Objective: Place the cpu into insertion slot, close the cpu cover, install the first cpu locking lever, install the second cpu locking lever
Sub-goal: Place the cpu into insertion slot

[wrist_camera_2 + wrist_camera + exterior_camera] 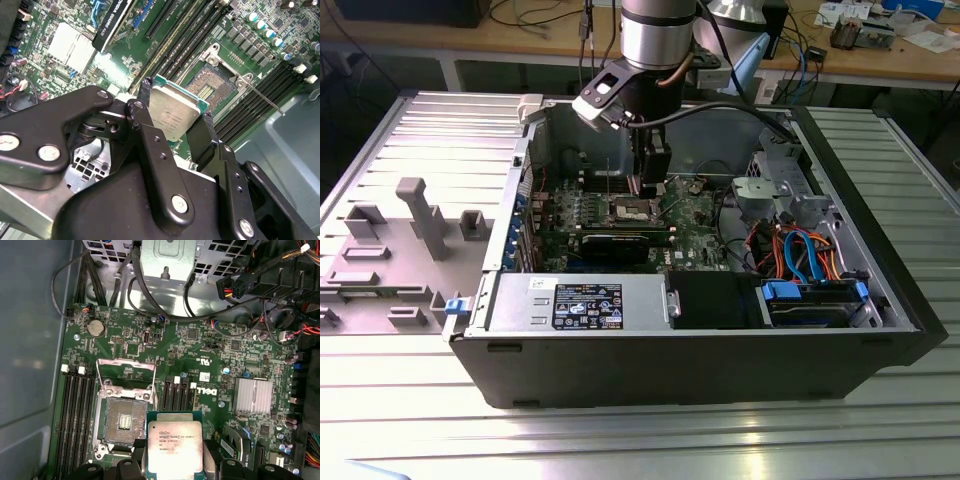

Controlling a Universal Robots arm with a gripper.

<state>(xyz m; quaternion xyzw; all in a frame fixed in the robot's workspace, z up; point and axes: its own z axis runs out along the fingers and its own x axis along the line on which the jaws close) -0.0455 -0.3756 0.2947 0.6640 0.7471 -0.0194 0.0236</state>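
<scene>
**Tool** (176, 109) closed on the cpu (175, 446), gripping it by two opposite edges with the metal face toward the wrist cameras. The chip hangs clear above the motherboard (200, 340). In the first wrist view it appears just beside the insertion slot (122, 422), not over it. The slot lies bare, and beyond it the cpu cover (126, 361) stands swung open. Step in hand: placing the cpu. Seating likely calls for squaring the chip over the socket and lowering it level.

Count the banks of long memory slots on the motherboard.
2. One bank lies along one side of the insertion slot; the other bank lies along its opposite side, perhaps partly hidden behind the cpu held in the claw.
</scene>
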